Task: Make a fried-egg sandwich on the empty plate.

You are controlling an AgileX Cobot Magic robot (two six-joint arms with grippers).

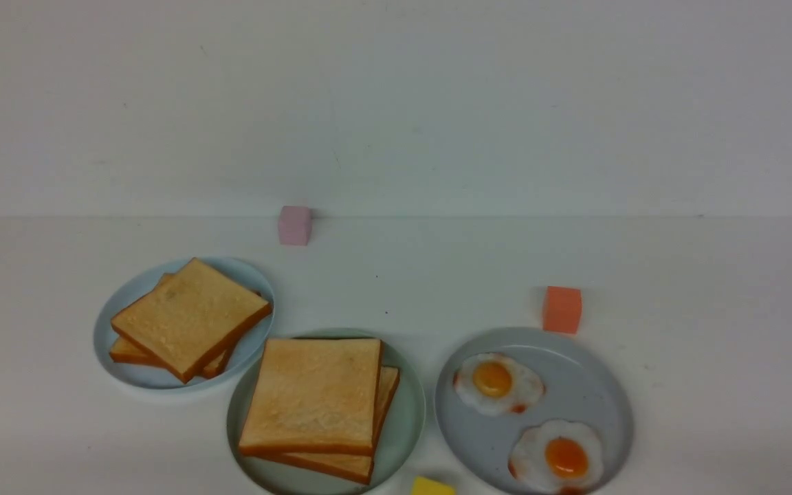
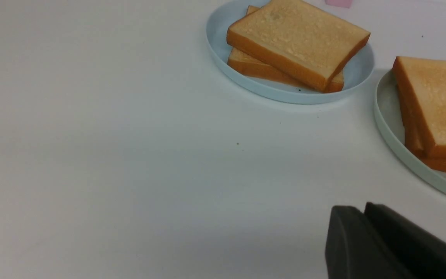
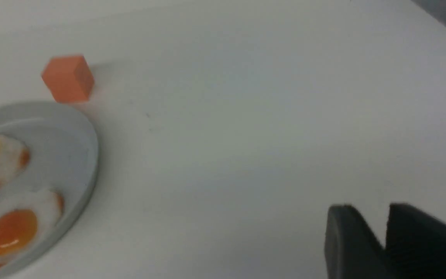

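Toast sits stacked on the round pale mint-green plate (image 1: 406, 419) at the table's near middle: you see two square golden-brown toast slices (image 1: 313, 397), the upper one skewed over the lower, and whatever lies between them is hidden. You cannot find either arm in the front view. In the left wrist view your left gripper (image 2: 364, 211) shows two dark fingers pressed together, clenched on nothing, above bare white table (image 2: 130, 155), with the mint-green plate near it and the smaller pale-blue plate (image 2: 223, 50) with two more toast slices farther off. In the right wrist view your right gripper (image 3: 368, 217) has a narrow gap between its fingers, released and empty, well apart from the grey-blue plate (image 3: 87, 155) carrying two white fried eggs with orange yolks (image 3: 14, 228). An orange cube (image 3: 68, 77) stands just beside that plate's rim.
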